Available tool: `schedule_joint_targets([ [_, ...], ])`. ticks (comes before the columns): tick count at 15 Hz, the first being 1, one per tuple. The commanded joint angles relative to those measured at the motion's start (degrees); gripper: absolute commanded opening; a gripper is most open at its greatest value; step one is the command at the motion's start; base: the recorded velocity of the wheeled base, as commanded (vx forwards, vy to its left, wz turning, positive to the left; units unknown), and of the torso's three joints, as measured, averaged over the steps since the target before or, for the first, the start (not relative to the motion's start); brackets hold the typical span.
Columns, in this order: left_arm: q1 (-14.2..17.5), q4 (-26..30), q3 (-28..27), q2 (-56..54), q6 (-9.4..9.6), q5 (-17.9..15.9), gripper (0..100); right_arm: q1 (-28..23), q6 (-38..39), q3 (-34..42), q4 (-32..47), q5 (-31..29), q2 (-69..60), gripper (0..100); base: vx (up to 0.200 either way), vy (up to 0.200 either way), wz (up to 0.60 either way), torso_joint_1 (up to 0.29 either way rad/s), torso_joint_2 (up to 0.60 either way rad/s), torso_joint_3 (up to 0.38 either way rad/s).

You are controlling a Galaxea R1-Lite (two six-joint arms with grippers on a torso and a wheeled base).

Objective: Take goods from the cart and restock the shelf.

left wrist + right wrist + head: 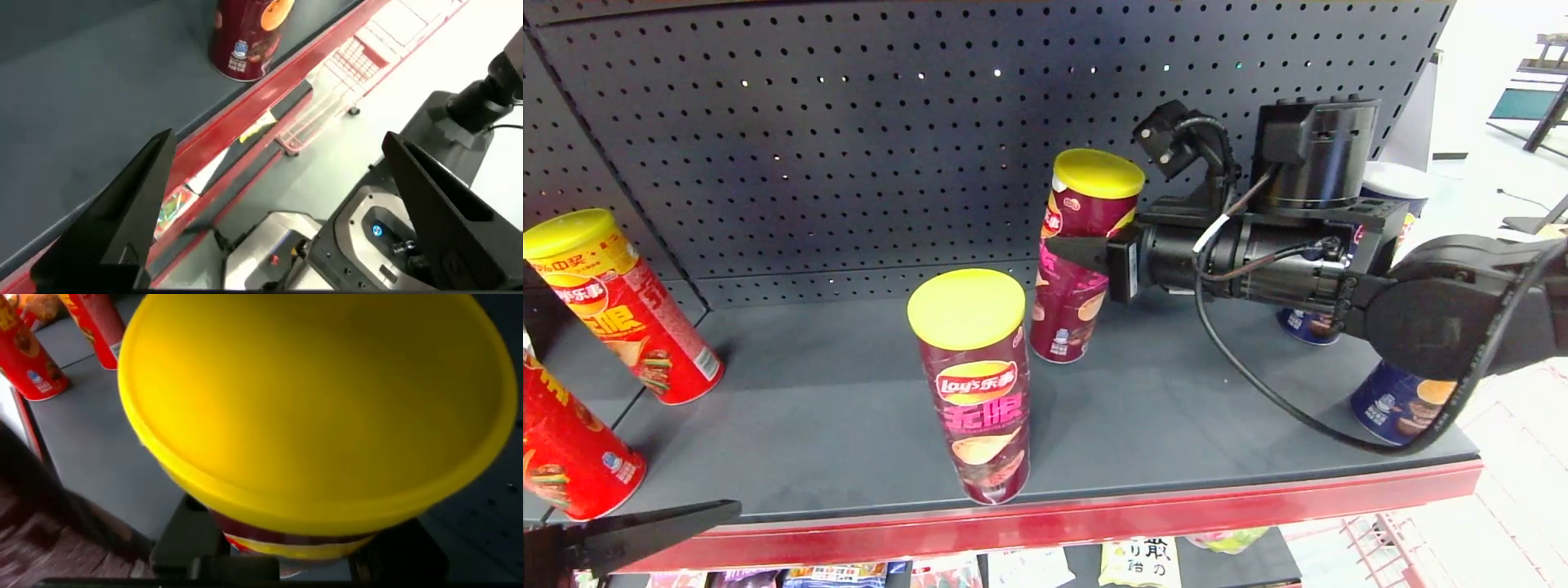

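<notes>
A maroon chip can with a yellow lid [1086, 245] stands slightly tilted toward the back of the dark shelf [849, 408]. My right gripper [1080, 250] is shut on its middle from the right. In the right wrist view the can's lid [319, 400] sits just above the dark fingers [184, 539]. A second maroon can [976, 384] stands upright near the front edge. My left gripper [278, 139] is open and holds nothing, low in front of the shelf's red lip [270, 90]; one finger [654, 523] shows at the lower left of the head view.
Two red cans [621, 306] [568, 449] stand on the shelf's left part. Blue cans [1401, 404] stand at the right behind my right arm. A pegboard [849, 122] backs the shelf. Packets [1135, 559] lie on the shelf below. The cart's wire frame [359, 57] is on the floor.
</notes>
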Motion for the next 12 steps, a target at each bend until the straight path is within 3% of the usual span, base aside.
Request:
schedule_joint_targets([
  [1, -0.01, 0.35, -0.03, -3.75, -0.04, 0.33, 100, 0.19, -0.02, -1.44, 0.59, -0.05, 2.02, 0, 0.000, 0.000, 0.00, 0.000, 0.00, 0.000],
  [12, -0.01, 1.14, 0.41, -5.24, -0.13, 0.85, 100, 2.91, -0.02, -3.99, 3.05, -0.31, 4.57, 0, 0.000, 0.000, 0.00, 0.000, 0.00, 0.000],
])
